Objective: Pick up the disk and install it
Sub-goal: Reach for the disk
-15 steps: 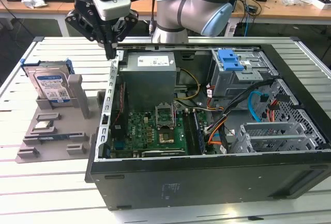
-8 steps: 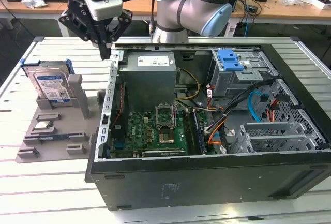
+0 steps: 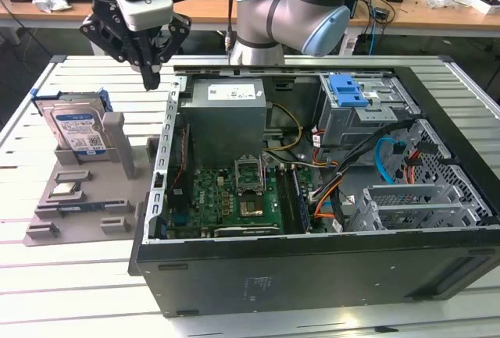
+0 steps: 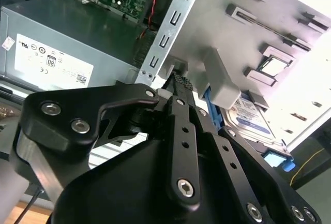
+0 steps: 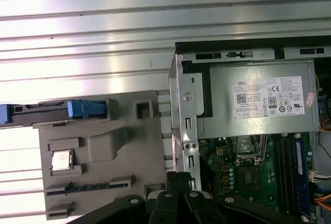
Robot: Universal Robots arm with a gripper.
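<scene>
I see the black claw (image 3: 150,80) clenched, it seems, on nothing. The rectangular silver metal disk with blue plastic bracket (image 3: 78,129) stands upright in the grey plastic holder (image 3: 117,190), at the exterior view's left. I judge it stiff, rather heavy and fragile, so the blue side edges are the best place to grip.

Silver metal disk (image 3: 76,126) (blue plastic bracket (image 5: 85,109)) — matt grey plastic holder (image 3: 129,191), ribbed metal table (image 3: 78,291).

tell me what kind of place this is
Probably a robotics lab bench for PC assembly: an open computer case on a slatted metal table, a robot arm, and cluttered desks behind.
</scene>
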